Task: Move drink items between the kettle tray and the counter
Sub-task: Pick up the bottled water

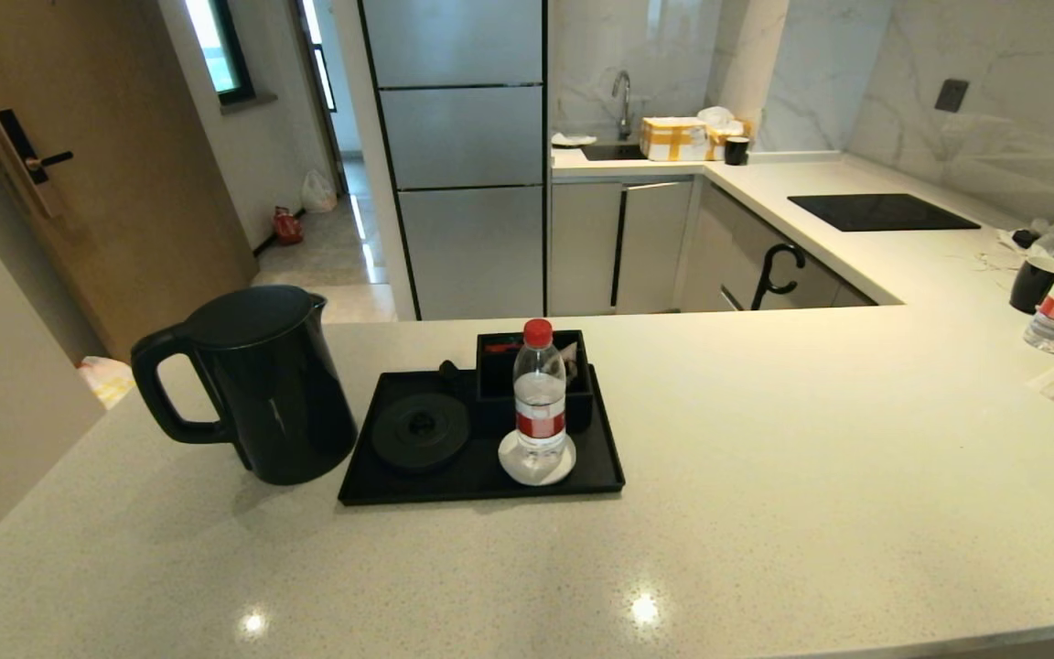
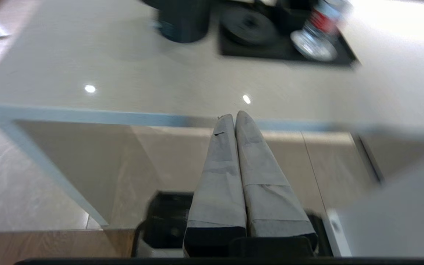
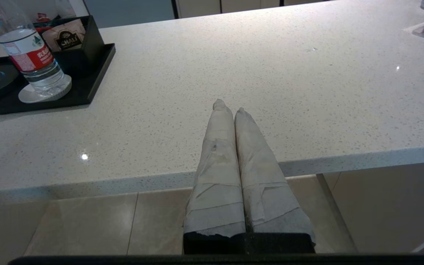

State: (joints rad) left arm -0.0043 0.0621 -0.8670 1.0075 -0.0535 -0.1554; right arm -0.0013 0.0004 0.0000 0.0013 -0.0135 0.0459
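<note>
We see the tall matte black electric kettle (image 1: 252,384) standing on the pale speckled stone tabletop (image 1: 765,458) just beside the flat black low-rimmed tray (image 1: 481,480), leaving the round black kettle base (image 1: 420,430) bare. The small clear plastic bottle with a red cap (image 1: 540,394) stands upright on the white coaster (image 1: 536,462) in the tray, which keeps it steady. Our left gripper (image 2: 236,119) and right gripper (image 3: 226,106) both hang off the tabletop's near edge, fingers pressed together and empty, so we judge no grasp has begun.
</note>
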